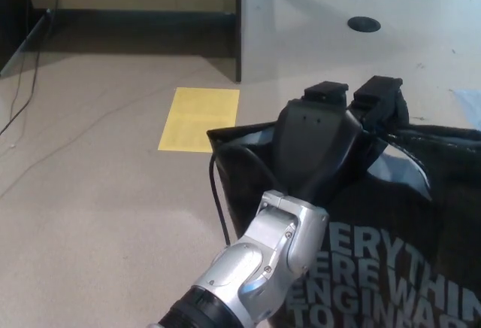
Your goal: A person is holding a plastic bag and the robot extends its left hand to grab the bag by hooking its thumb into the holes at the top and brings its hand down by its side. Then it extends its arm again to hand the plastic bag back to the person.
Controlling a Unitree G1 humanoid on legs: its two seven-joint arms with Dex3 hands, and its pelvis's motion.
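The black plastic bag point(376, 245) with white lettering hangs at five o'clock, its contents hidden. The left hand point(323, 144) sits at its top edge, fingers point(379, 102) curled over the handle, gripping it. A yellow sheet point(199, 119) lies on the floor point(98, 192) at ten o'clock.

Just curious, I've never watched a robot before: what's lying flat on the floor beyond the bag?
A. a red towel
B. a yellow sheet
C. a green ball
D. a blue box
B: a yellow sheet lies flat on the carpet beyond the black bag.
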